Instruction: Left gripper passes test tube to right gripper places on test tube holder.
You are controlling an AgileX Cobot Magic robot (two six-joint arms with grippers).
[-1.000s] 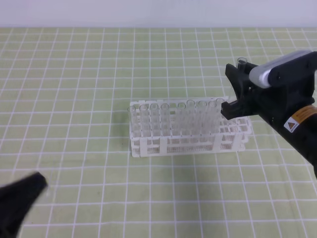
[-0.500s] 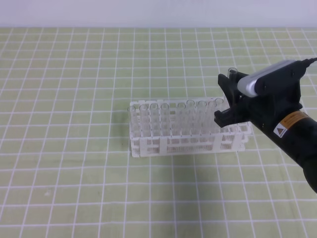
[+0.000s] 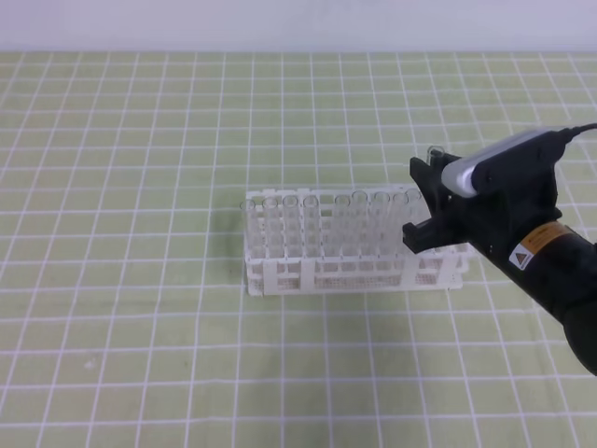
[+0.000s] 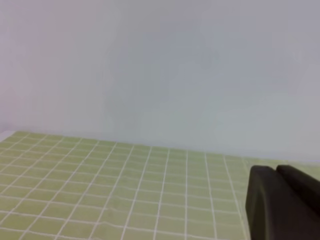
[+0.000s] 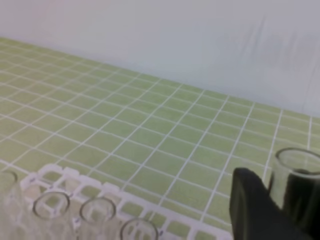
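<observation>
Test tube upright, pinched in the right gripper, rim showing just above the black fingers; seen again close in the right wrist view as a clear rim beside a dark finger. Poised over the right end of the test tube holder, a white rack near the middle of the green grid mat, many holes already filled with similar tubes. Judged as handover done, placement in hand. Next: line the round bottom over a free hole at that right end, then lower straight, without knocking neighbours. Right arm reaching in from the right edge, wrist angled down-left. Left gripper away from the rack, pressed together, empty, facing wall and mat.
</observation>
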